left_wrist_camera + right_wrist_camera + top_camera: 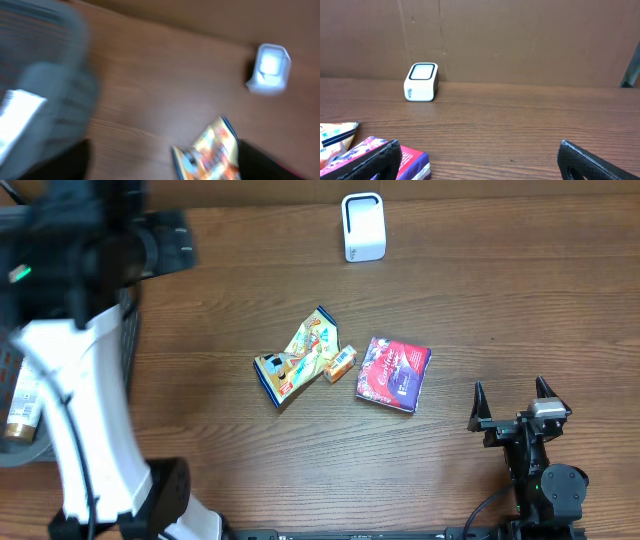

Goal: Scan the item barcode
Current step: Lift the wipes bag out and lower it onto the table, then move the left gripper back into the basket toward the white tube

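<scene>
Items awaiting the scan lie in a loose cluster at mid-table: a yellow snack packet (pixel 300 360), a small orange pack (pixel 340 363) touching it, and a red pouch (pixel 393 373) just beside.

The white scanner (pixel 363 226) stands well apart at the far edge. Its window is turned toward the arms, so you must carry an item to it.

The right gripper (pixel 510 387) rests near the red pouch, jaws spread, holding nothing.

The left gripper (pixel 160 160) hangs beside the basket (pixel 65 60). That view is blurred, but the fingers show wide apart with nothing between them.

Judge that no item is yet picked.
</scene>
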